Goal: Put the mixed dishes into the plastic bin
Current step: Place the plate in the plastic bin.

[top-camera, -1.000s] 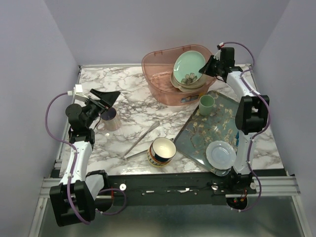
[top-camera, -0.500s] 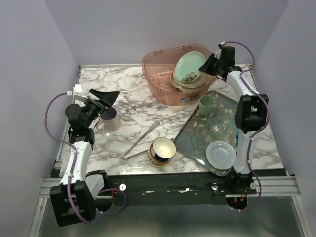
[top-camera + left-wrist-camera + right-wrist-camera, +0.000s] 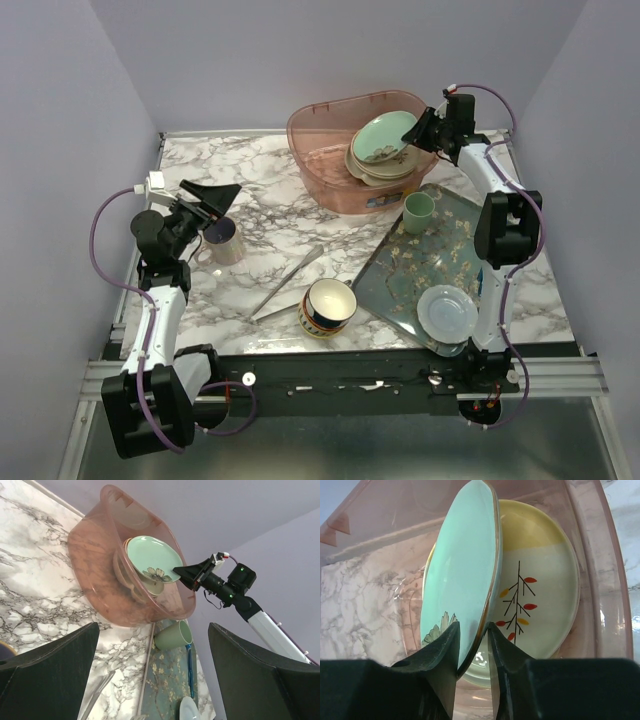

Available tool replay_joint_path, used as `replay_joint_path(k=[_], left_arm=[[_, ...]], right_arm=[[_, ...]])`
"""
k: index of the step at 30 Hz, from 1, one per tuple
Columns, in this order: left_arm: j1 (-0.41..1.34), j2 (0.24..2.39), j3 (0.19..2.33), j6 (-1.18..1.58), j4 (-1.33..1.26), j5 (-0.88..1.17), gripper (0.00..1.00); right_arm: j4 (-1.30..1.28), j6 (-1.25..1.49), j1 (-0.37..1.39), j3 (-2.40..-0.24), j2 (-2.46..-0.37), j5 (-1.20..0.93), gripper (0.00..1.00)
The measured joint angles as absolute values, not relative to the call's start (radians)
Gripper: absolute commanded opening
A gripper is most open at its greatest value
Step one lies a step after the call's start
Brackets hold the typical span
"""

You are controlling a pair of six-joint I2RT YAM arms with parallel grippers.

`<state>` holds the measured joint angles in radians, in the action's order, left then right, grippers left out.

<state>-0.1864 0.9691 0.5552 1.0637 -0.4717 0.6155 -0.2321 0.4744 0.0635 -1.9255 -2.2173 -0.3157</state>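
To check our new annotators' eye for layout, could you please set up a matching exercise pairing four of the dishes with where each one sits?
Things:
1. mint-green plate
2. green cup
3. navy-and-yellow bowl
4. lilac mug

Places:
A. upright on the floral tray
B. on the marble table, beside the tray's left edge, towards the front
C. tilted inside the pink bin
D. on the marble at the left side, well away from the tray

Pairs: 1-C, 2-A, 3-B, 4-D
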Motion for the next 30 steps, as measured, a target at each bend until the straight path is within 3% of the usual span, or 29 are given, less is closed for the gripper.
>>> replay_joint_path(k=[3, 21, 30], left_arm=[[-0.191, 0.969, 0.555, 1.064, -0.473, 0.616, 0.99], [-0.203, 0.969, 0.555, 1.068, -0.483, 0.618, 0.99], [-0.210, 0.969, 0.555, 1.071, -0.487, 0.620, 0.99]], right_arm=[[-0.232, 0.475, 0.063, -1.925, -2.218, -0.315, 0.43], [-0.232, 0.475, 0.064, -1.925, -2.218, -0.310, 0.47], [-0.232, 0.479, 0.064, -1.925, -2.218, -0.309, 0.58]])
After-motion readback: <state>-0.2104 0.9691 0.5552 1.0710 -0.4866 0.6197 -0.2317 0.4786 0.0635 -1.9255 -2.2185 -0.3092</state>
